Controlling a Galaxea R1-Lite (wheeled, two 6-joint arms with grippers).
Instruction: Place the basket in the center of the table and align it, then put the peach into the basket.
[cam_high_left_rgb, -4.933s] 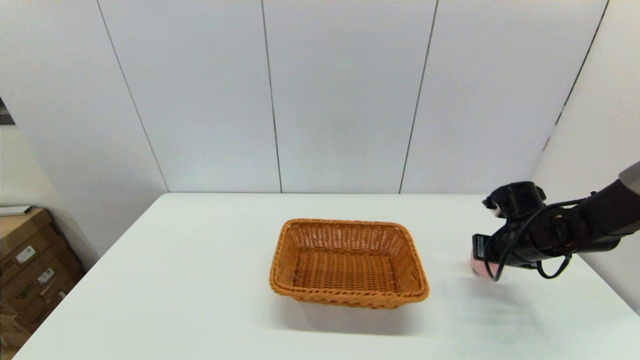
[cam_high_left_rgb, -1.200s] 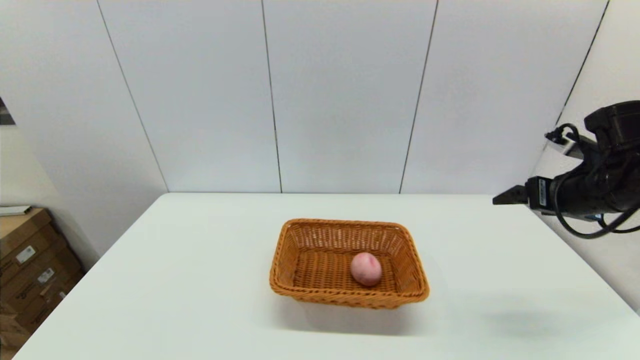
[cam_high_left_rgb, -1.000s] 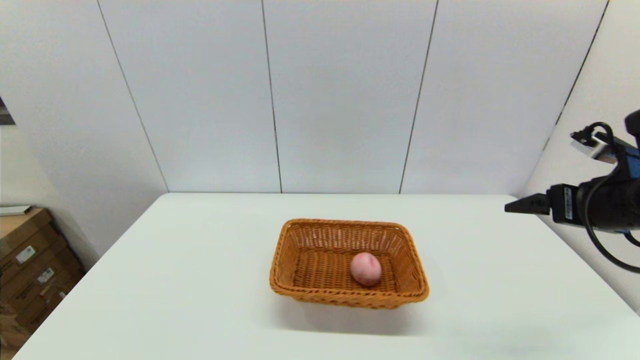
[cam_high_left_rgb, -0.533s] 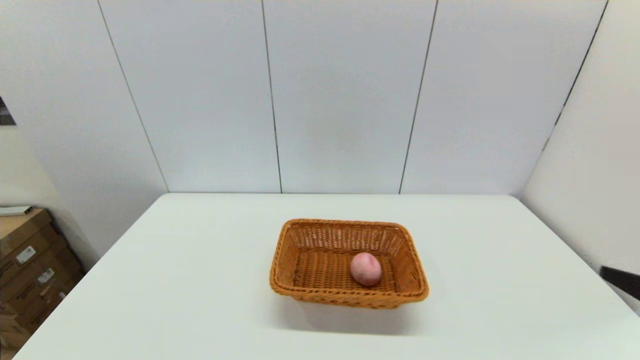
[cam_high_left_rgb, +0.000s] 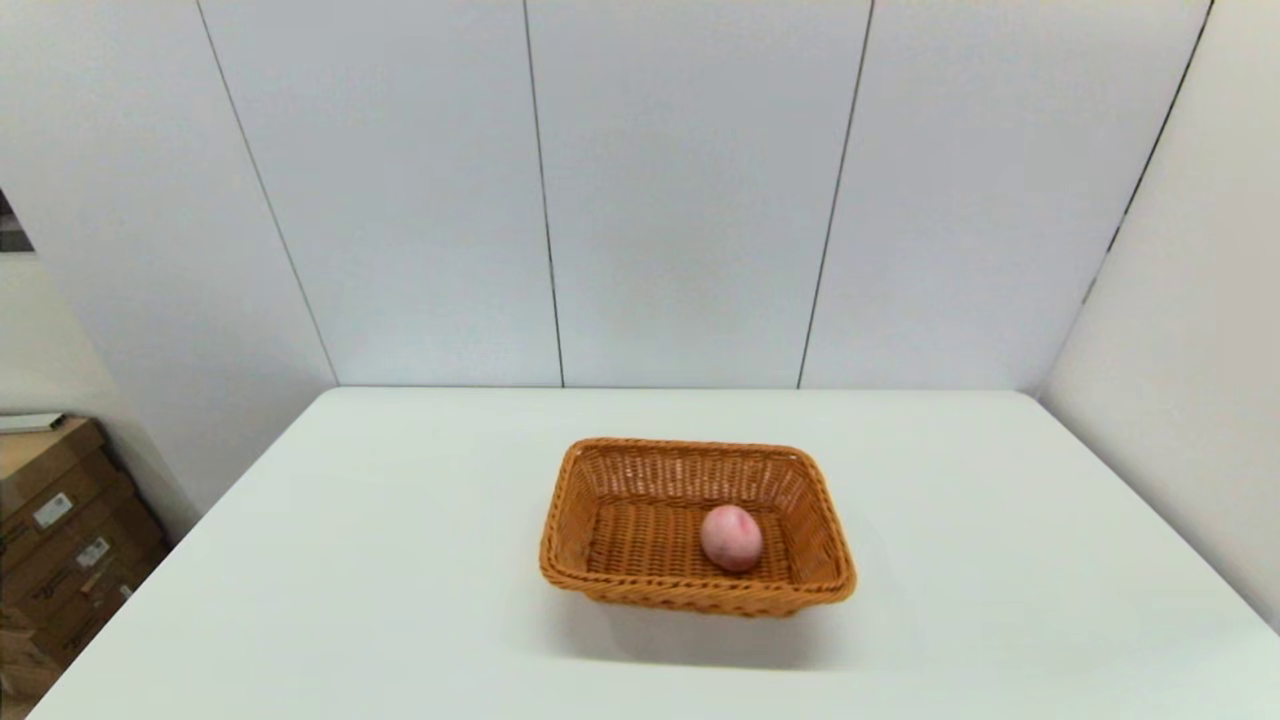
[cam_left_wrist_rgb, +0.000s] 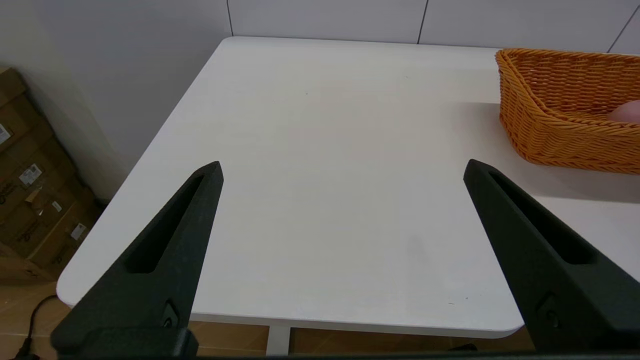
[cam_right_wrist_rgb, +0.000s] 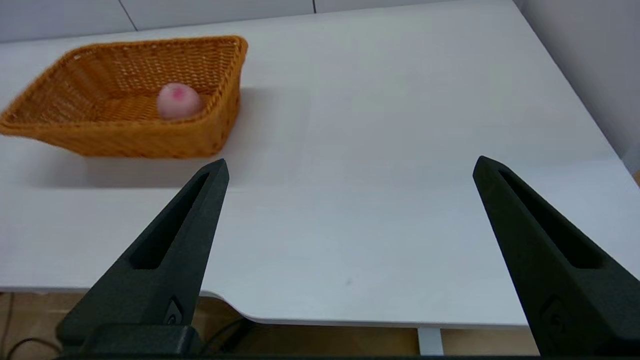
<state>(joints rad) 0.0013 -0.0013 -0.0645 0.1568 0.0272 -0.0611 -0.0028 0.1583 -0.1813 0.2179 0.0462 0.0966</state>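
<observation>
The basket (cam_high_left_rgb: 697, 525) sits near the middle of the desk (cam_high_left_rgb: 400, 560), its long sides running left to right. The peach (cam_high_left_rgb: 732, 537) lies inside it on the woven floor, right of the basket's middle and toward the near wall, blush patch facing up.

Neither arm shows in the head view. The left gripper (cam_left_wrist_rgb: 342, 170) hangs off the near left edge of the desk, fingers (cam_left_wrist_rgb: 165, 260) spread wide and holding nothing; the basket's left end is well off to its right. The right gripper (cam_right_wrist_rgb: 350, 167) hangs off the near right edge, fingers (cam_right_wrist_rgb: 170, 250) likewise wide apart and empty, with the basket and peach well off to its left.

Cardboard boxes (cam_high_left_rgb: 60, 530) are stacked on the floor left of the desk.
</observation>
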